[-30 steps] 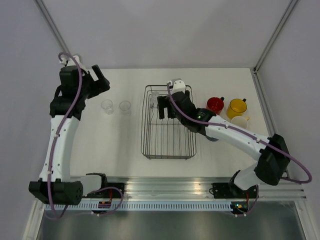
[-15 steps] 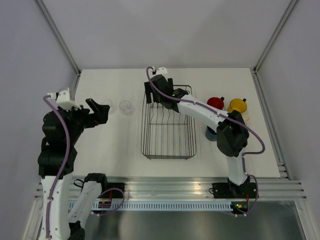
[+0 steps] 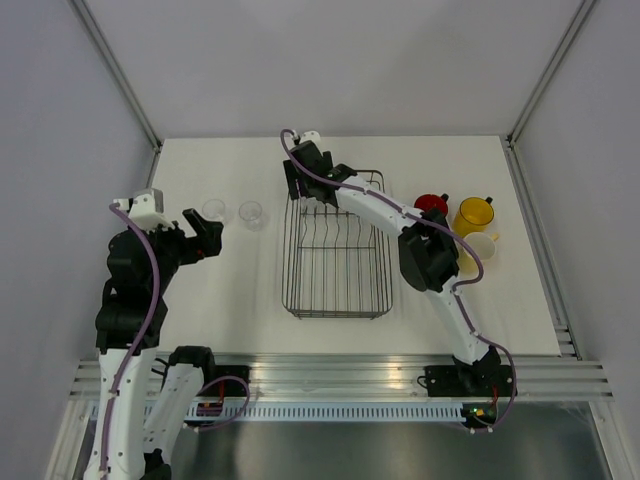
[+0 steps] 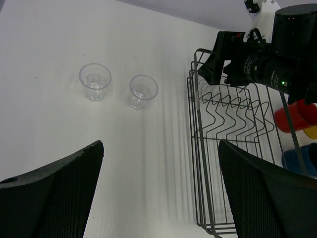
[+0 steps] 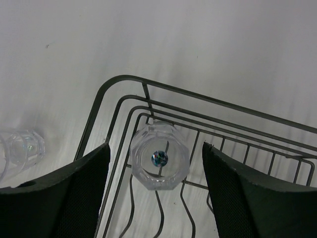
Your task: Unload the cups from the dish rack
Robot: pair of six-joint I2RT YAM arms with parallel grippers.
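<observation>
The dish rack [image 3: 286, 270] is a dark wire basket in the middle of the table. One clear glass tumbler [image 5: 159, 157] stands in its far left corner. My right gripper [image 5: 156, 148] is open over that tumbler, one finger on each side with a gap to the glass. In the top view the right gripper [image 3: 298, 190] hides this tumbler. Two more tumblers [image 3: 213, 209] [image 3: 251, 212] stand on the table left of the rack. My left gripper [image 3: 207, 238] hangs open and empty near them, above the bare table [image 4: 161, 144].
Right of the rack stand a red mug [image 3: 432, 205], a yellow mug [image 3: 474, 213] and a cream mug [image 3: 481, 245]. A dark blue mug [image 4: 299, 156] shows beside the rack under the right arm. The rack's inner tines [image 4: 230, 111] rise just in front of the right gripper.
The right gripper has moved along the rack's far end to its far left corner. The left arm has drawn back from the far left toward the near side.
</observation>
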